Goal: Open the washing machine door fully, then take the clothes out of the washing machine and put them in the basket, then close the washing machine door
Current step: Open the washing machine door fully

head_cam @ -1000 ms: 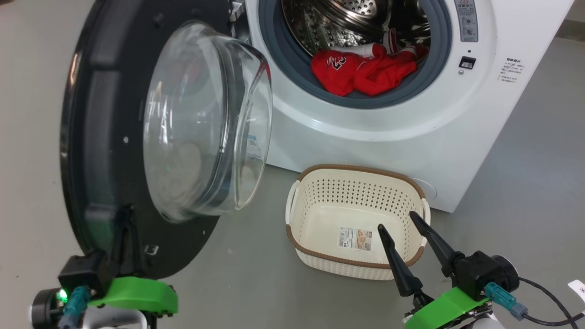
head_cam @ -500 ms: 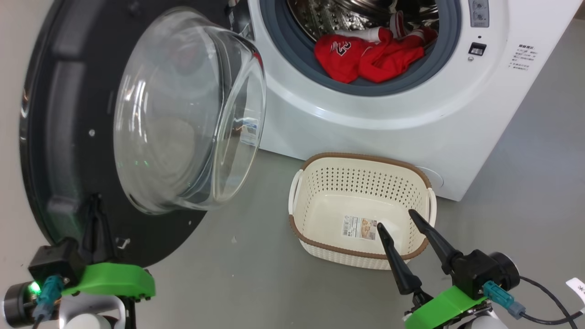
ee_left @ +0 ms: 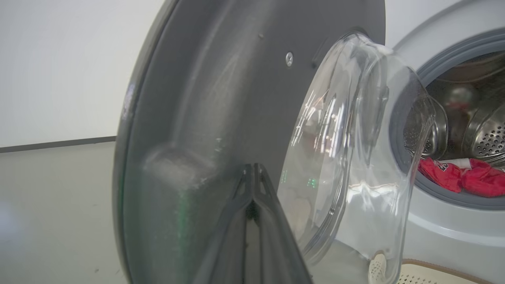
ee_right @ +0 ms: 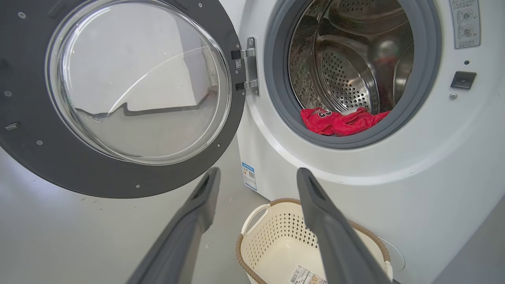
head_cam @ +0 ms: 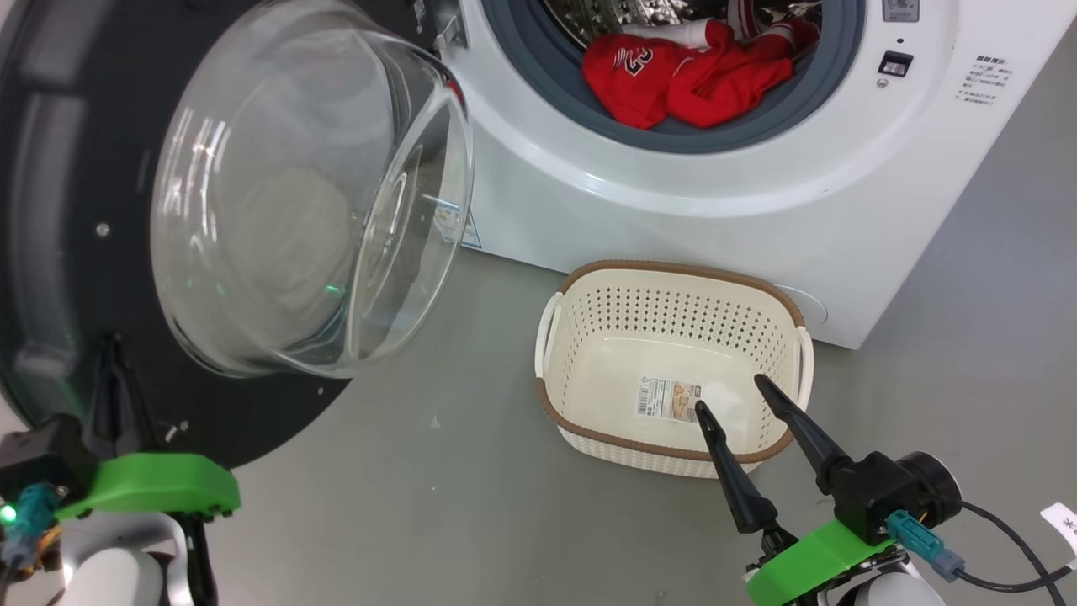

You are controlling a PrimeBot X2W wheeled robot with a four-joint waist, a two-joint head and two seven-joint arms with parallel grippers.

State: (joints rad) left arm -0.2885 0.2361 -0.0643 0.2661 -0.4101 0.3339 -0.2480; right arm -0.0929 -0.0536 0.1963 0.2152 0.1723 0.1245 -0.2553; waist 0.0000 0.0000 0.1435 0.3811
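Floor (head_cam: 437, 513): grey and smooth, and it carries everything listed.
Washing machine (head_cam: 673, 210): white front-loader at the far right, with its porthole uncovered. Grey seal (ee_right: 276, 98) rings the perforated steel drum (ee_right: 347, 79).
Washing machine door (head_cam: 67, 252): swung wide to the left on its metal hinge (ee_right: 248, 65). The black ring faces the robot and the clear glass bowl (head_cam: 294, 194) bulges toward the near right.
Basket (head_cam: 673, 271): cream with a brown rim, standing upright on the floor just in front of the machine, below the porthole. It holds no garment.
Clothes (head_cam: 673, 76): red with white trim, heaped at the drum's front lip and lying partly on the seal.
Right jaws: spread wide and gripping nothing. Fingers (head_cam: 732, 480) are poised over the basket's near right rim.
Left jaws: pressed fully together with nothing between them. Fingers (ee_left: 236, 221) have their tips at the door's dark inner face, near its lower left edge.
Sticker (head_cam: 669, 400): paper, lying flat on the basket's bottom.
Blue label (ee_right: 248, 175): on the machine's lower left corner.
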